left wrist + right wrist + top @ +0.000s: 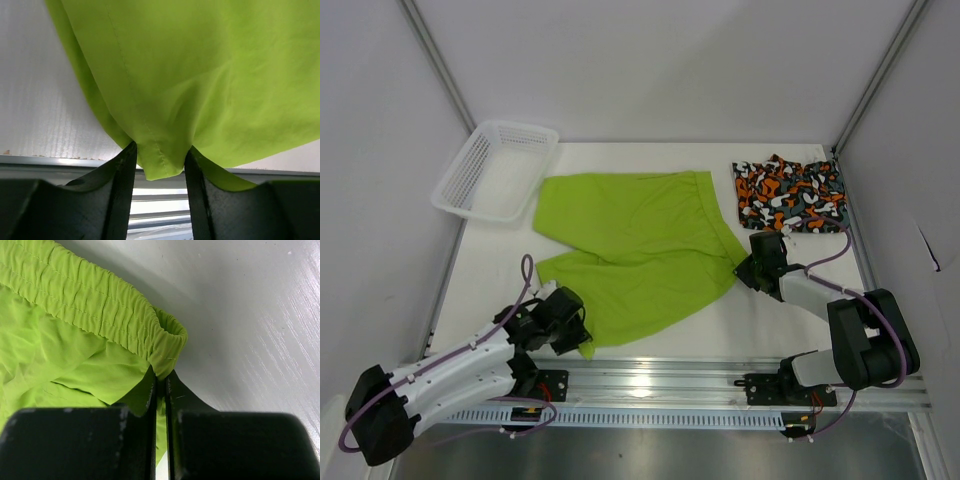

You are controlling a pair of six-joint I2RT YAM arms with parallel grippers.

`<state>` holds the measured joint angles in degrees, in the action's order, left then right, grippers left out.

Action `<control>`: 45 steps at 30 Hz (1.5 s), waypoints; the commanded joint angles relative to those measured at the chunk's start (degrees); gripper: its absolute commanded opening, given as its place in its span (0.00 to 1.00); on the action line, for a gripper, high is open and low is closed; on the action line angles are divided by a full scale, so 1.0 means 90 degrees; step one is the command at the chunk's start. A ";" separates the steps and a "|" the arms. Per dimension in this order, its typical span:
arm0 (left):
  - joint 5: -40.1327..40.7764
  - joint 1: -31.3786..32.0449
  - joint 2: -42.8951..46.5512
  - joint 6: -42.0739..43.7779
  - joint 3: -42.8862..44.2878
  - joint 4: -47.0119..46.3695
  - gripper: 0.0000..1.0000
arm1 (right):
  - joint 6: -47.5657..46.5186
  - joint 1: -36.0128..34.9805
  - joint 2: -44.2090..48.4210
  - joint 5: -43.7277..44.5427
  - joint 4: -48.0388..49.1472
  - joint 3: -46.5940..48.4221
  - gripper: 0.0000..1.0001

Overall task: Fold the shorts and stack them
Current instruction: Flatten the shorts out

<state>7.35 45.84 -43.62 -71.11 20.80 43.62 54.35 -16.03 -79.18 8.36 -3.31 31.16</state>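
1. The lime green shorts (640, 240) lie spread at the table's centre, long axis from 9 to 3 o'clock, waistband (100, 305) toward 3 and legs toward 9; the camo shorts (790, 195) sit apart at 2 o'clock, and the basket (515, 128) at 10.
2. The left gripper (582, 345) is at the near leg's hem corner at 7 o'clock; the right gripper (745, 268) is at the waistband's near corner at 4 o'clock; the near edge runs between them.
3. The fold probably carries that edge toward 12 o'clock, over the far leg.
4. Only the left wrist view shows bunched hem filling the gap between the fingers (120, 170), which are still closing; only the right wrist view shows the jaws pinched nearly together on elastic.
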 commanded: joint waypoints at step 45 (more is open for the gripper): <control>-0.1042 0.0784 -0.0339 0.1027 0.0375 -0.0285 0.59 | -0.0091 0.0678 -0.0119 -0.0109 -0.0257 0.0493 0.00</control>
<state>0.16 51.16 -44.36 -60.60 24.99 43.88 52.71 -9.67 -79.83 7.51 -6.79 33.69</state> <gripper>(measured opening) 0.590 0.039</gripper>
